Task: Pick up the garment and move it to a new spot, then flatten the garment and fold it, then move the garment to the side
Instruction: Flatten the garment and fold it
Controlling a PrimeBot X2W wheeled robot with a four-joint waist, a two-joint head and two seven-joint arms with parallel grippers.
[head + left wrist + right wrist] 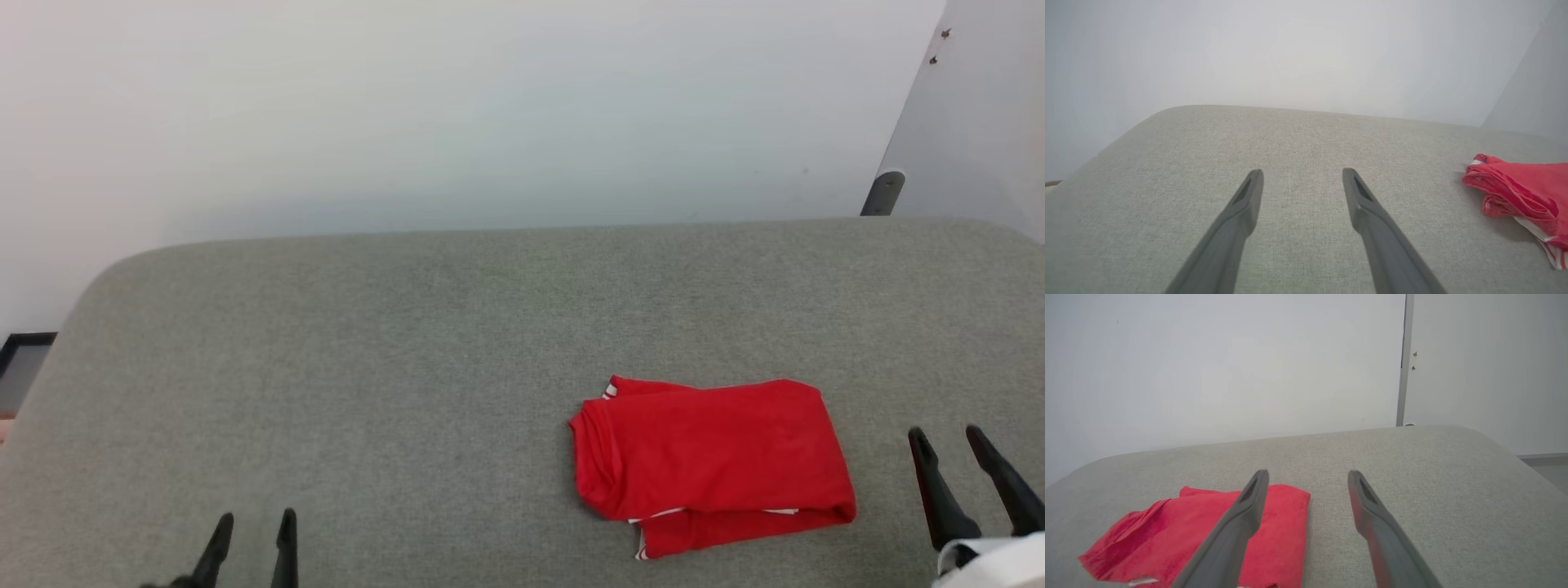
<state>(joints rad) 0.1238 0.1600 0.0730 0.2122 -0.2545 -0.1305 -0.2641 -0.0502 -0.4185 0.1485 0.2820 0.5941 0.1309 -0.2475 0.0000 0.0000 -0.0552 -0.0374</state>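
Garment (710, 457): red shirt, folded into a compact, roughly rectangular packet. It lies flat on the grey fabric-covered surface (392, 359), right of centre and towards the near edge in the head view. Plain red faces up. Thin strips of white trim show along the near edge and at the far left corner.

Left gripper (255, 523): low left in the head view, fingers spread apart with nothing between them, well apart from the garment. In the left wrist view both dark fingers sit over bare grey fabric. The garment is at that view's right edge, with layered folds and red-and-white striped trim towards the camera.

Right gripper (947, 437): low right in the head view, near the garment's right edge, with a strip of bare fabric between them. Jaws wide and empty. In the right wrist view one finger crosses in front of the red cloth and the other is over bare fabric; contact cannot be told from that view.

Behind the surface: white wall (490, 106), grey post (882, 193) at the far right corner
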